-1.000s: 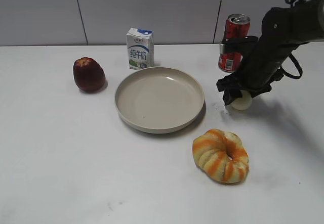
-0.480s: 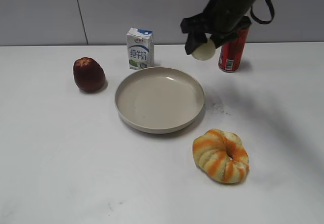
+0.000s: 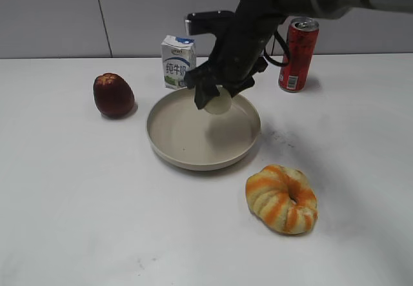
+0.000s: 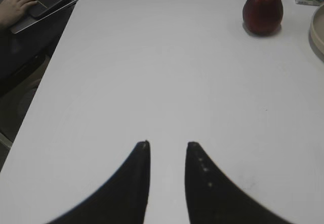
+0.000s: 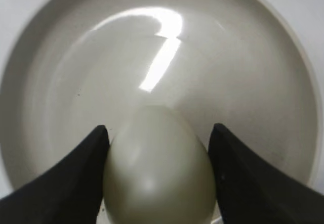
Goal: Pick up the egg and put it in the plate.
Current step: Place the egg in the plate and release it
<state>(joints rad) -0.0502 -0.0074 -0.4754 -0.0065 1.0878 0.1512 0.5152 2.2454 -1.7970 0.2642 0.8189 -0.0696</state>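
My right gripper (image 3: 218, 99) is shut on the pale cream egg (image 3: 219, 104) and holds it just above the inside of the beige plate (image 3: 169, 149), roughly over its middle. In the right wrist view the egg (image 5: 159, 168) sits between the two black fingers, with the plate's rim (image 5: 298, 67) around it. My left gripper (image 4: 167, 144) is open and empty over bare white table, far to the left; it does not show in the exterior view. The plate's edge (image 4: 318, 37) shows at the right of the left wrist view.
A dark red fruit (image 3: 113, 95) lies left of the plate, a milk carton (image 3: 177, 61) stands behind it, a red can (image 3: 297, 54) at the back right. An orange-striped bread ring (image 3: 282, 197) lies in front right. A laptop and a hand (image 4: 23, 1) are past the table's left edge.
My right gripper has carried the egg from the table at the right, up past the can, then left and down over the plate.
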